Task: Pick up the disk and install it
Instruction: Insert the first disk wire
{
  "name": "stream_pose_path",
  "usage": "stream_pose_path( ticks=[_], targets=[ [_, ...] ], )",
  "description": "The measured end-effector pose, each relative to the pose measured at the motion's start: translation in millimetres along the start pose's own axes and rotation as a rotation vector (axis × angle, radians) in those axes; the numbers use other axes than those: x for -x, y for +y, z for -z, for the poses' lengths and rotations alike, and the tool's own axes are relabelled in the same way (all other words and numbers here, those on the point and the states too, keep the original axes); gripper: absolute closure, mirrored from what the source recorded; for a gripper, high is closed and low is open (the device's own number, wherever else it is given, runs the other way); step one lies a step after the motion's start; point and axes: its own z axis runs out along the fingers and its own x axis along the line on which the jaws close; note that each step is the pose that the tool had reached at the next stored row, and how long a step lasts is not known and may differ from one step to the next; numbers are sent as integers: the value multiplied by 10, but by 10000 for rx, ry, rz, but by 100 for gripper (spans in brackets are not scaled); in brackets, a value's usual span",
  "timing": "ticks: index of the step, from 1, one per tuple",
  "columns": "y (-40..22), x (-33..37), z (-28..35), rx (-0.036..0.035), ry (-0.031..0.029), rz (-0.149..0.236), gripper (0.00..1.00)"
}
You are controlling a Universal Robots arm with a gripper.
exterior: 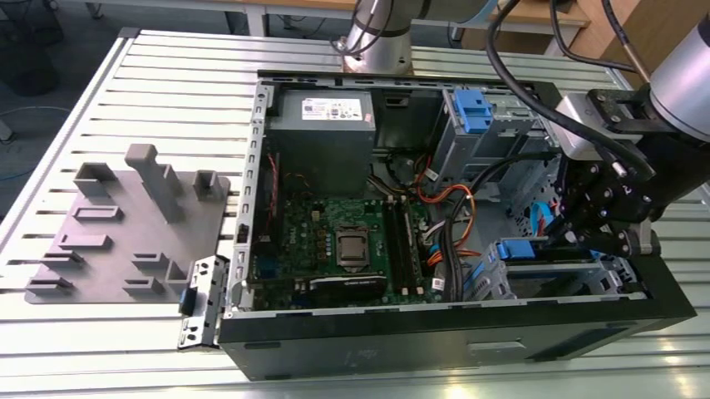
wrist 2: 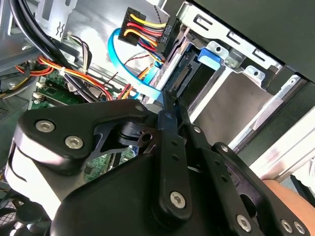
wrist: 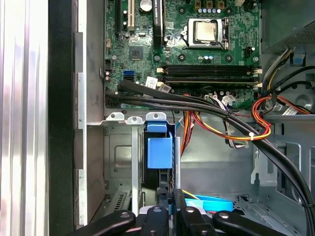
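The disk (exterior: 520,249) stands on edge in the metal drive bay (exterior: 560,283) at the front corner of the open computer case, on the exterior view's right. Its blue rail tab (wrist: 160,150) shows in the first wrist view, and its connector end (wrist 2: 184,73) in the second wrist view. My black gripper (exterior: 571,248) reaches down into the case right at that end of the disk. In both wrist views the fingertips sit close together, and the gripper (wrist 2: 167,103) (wrist: 172,194) is shut, touching the disk's end.
Black, orange and red cables (exterior: 455,216) run across the case beside the bay, and a blue data cable (wrist 2: 123,64) loops close by. The motherboard (exterior: 344,241), a grey power-supply box (exterior: 322,108) and a bare blue bracket (exterior: 471,112) lie further in. A grey fixture (exterior: 133,224) sits on the slatted table.
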Motion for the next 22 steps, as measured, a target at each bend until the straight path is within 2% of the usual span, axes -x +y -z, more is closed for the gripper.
stream_pose_path(
  ticks=[9,22],
  targets=[
    [0,1,37,-1,-1,-1,84],
    [0,-9,8,-1,3,0,84]
  ],
)
